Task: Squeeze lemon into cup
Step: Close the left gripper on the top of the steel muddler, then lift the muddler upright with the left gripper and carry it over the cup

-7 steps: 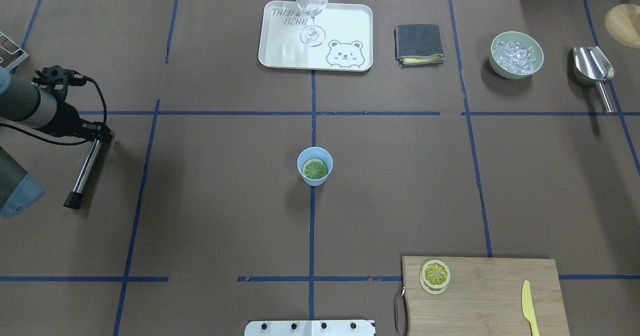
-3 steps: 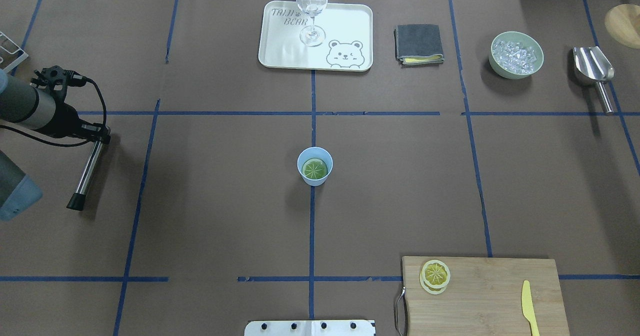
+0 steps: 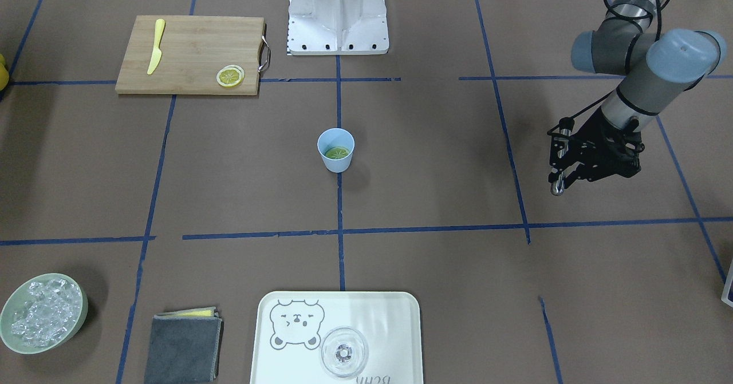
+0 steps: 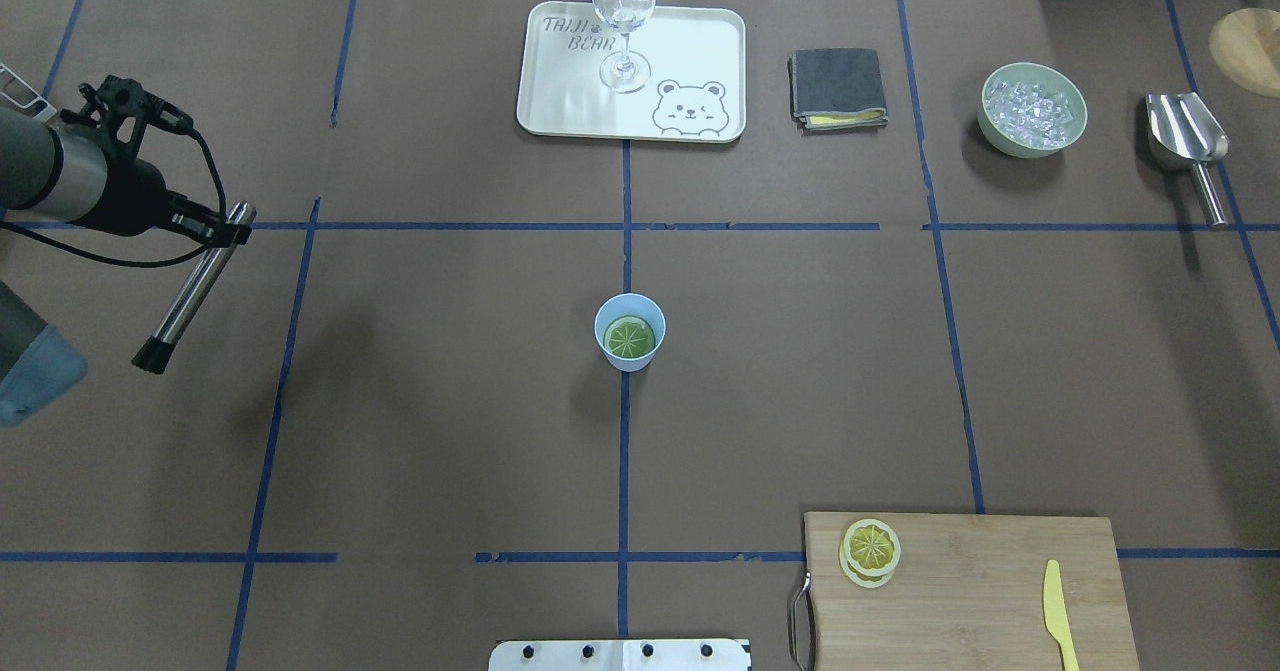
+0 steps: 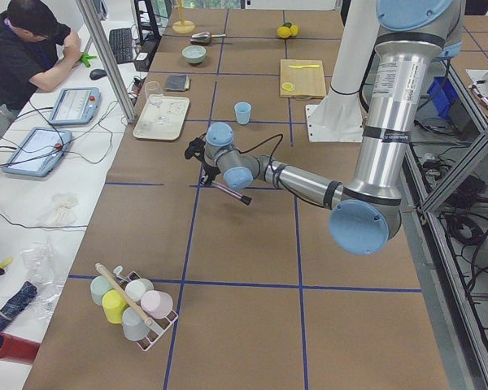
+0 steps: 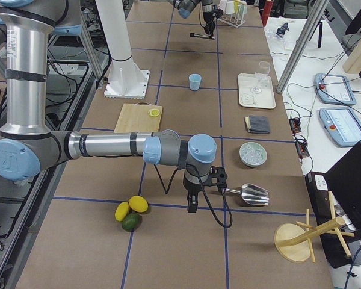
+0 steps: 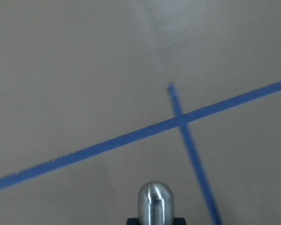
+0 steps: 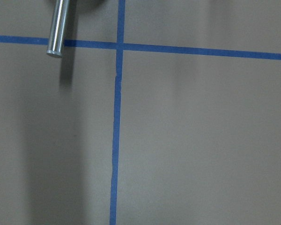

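Left gripper (image 4: 225, 226) clamped on steel muddler's (image 4: 190, 291) top end at far left, right gripper wide open; lemon slice (image 4: 631, 338) lies in unbraced mid-table cup (image 4: 610, 316), so an off-centre press could tip it.

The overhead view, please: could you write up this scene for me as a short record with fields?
cup: light blue, upright, standing alone
lemon: one slice lying flat inside the cup
spare slices: stacked on the cutting board, yellow knife further along it
left gripper: shut on a metal rod, far from the cup
right gripper: near the ice scoop, shown only in a side view; wide open and empty
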You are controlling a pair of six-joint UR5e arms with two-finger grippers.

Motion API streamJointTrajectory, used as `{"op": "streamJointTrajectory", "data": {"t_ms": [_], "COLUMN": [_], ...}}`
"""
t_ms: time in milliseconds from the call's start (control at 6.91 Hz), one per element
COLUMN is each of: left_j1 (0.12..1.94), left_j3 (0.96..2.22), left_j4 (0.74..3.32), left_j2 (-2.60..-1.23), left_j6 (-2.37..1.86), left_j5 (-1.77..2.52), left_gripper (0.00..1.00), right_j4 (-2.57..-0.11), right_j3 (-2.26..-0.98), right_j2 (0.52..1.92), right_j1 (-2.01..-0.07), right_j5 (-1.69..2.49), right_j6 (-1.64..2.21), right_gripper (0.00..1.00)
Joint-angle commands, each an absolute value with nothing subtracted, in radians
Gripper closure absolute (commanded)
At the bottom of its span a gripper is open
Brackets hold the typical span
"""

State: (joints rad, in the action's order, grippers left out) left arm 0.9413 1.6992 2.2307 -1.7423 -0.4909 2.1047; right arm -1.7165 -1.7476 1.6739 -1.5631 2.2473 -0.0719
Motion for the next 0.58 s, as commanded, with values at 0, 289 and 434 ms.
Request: {"op": "streamJointTrajectory", "data": {"t_ms": [0,289,434], "left_j1": [0.953,0.950,0.943], "left_j3": [1.817,1.894,1.853], "left_j4": [2.256,2.378,2.621], "left_j2": [-1.846,-1.855,-1.856], "left_j6": [-0.426,-0.425,-0.428], "left_j5": [2.103,2.061,1.954], "left_gripper": [1.00,1.00,1.00], "right_j4": [-1.717,-1.718,-1.720], "right_j3": [-1.746,-1.746,-1.746], "right_j2": [1.680,1.681,1.683], "right_j1": [-1.563,-1.563,-1.565], "right_j5": [2.250,2.250,2.249], "right_j6": [-0.072,-0.072,-0.072], "right_gripper": [0.00,0.00,0.00]}}
